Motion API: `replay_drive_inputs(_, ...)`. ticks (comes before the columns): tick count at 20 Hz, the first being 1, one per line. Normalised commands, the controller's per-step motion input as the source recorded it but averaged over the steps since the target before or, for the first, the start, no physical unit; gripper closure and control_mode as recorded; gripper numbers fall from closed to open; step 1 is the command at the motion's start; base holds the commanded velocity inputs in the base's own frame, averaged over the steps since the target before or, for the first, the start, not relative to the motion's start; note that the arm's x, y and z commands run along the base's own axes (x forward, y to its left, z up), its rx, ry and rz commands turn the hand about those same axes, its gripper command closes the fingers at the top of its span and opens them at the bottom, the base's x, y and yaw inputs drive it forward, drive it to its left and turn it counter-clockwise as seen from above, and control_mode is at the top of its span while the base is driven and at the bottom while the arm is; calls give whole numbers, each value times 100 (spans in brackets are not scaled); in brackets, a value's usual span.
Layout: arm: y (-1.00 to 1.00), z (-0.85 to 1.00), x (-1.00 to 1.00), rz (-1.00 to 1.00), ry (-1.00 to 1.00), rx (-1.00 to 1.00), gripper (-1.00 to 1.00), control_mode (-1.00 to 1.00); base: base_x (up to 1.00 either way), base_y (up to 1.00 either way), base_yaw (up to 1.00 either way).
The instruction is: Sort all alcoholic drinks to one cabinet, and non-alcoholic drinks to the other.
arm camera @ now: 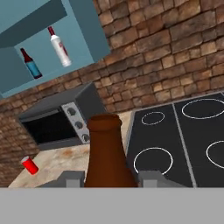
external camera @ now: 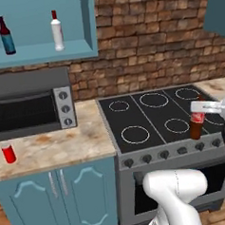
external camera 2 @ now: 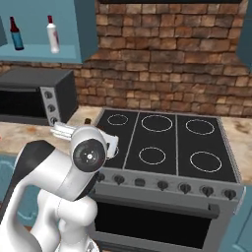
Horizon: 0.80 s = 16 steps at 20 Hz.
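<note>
in the tool [arm camera: 109, 177], brown bottle [arm camera: 106, 151]

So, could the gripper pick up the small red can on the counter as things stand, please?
Probably not yet: the gripper is shut on the dark brown bottle over the stove, while the small red can stands far along the marble counter, below the microwave.
</note>
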Motion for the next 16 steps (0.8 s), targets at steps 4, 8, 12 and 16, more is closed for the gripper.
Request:
replay_drive_inputs(4, 0, 0, 0, 0, 0, 0, 100, 100, 25, -84, 0)
replay_drive_inputs(8, 0, 0, 0, 0, 0, 0, 100, 100, 26, -79, -1)
replay_drive_inputs(12, 0, 0, 0, 0, 0, 0, 100, 100, 28, -82, -1)
replay_drive_inputs(16, 0, 0, 0, 0, 0, 0, 100, 100, 23, -84, -4)
